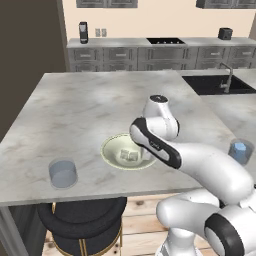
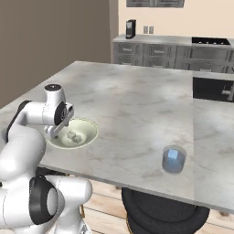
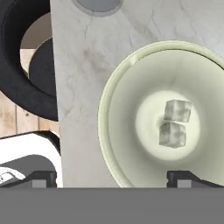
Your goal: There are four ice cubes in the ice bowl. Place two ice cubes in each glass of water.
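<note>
A white robot arm reaches over a marble table [image 1: 75, 107] and holds its pincer [image 3: 111, 177] above the ice bowl [image 1: 112, 154], which sits near the table's front edge. The pincer is spread wide and carries nothing; in the hand view its two dark fingertips [image 3: 183, 178] rise at the bottom, one over the bowl's inner wall and one out to the left of the bowl, past the table's edge. Two ice cubes [image 3: 175, 122] lie touching each other at the bowl's centre. The step in hand appears to be picking up one of them. To do it well, the pincer should probably shift toward the bowl's centre so that a single cube sits between the fingertips, then descend straight and close gently, since the cubes touch and a careless approach could push both aside. The left base view shows a glass of water [image 1: 63, 173] well to the left of the bowl, looking empty of ice, and a second glass [image 1: 240, 151] well to the bowl's right with a pale blue cube [image 1: 240, 148] inside. The right base view shows that second glass more clearly, to the right of the bowl near the table's edge. The hand view alone gives a straight-down look at how the cubes lie, and it catches a black stool [image 3: 26, 78] below the table.
</note>
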